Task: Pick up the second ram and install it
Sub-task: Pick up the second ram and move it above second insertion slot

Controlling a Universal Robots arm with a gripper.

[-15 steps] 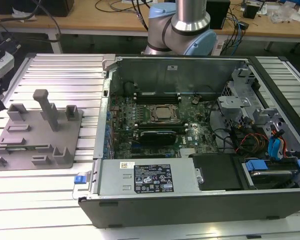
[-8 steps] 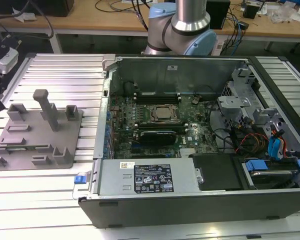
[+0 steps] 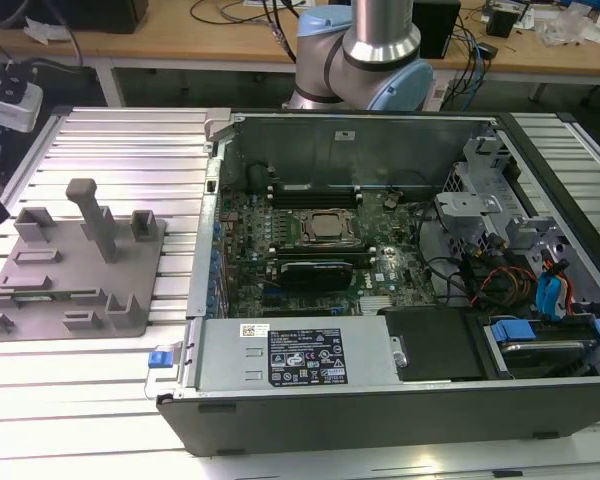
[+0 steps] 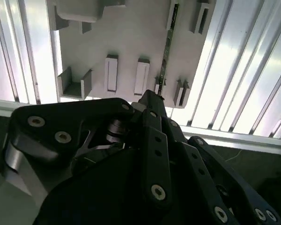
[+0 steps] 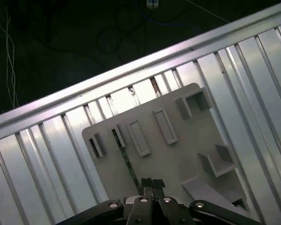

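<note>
Now hovering over the tray (image 5: 178, 154), hand (image 5: 152, 183) pinched shut, tips well above the ram (image 5: 126, 157), nothing clearly gripped. Seeing that ram on edge in a tray slot, on the counter (image 3: 120, 150), apart from the case (image 3: 380, 420).

Setting: robotics lab, computer-assembly test cell.

Evidence:
- A robot arm (image 3: 365, 45), a silver tube with pale blue joint caps, stands behind a ribbed aluminium counter (image 3: 120, 140).
- On the counter lies a desktop computer (image 3: 380, 390) with its side panel off, leaving the mainboard (image 3: 310, 250) and wiring exposed.
- Just beside it, to the exterior view's left, sits a grey plastic tray (image 3: 80, 270) with posts and slots.
- A memory stick (image 5: 126, 160) stands on edge in one slot.
- Behind, a wooden counter (image 3: 160, 40) carries loose cables (image 3: 272, 25) and small electronics.
</note>
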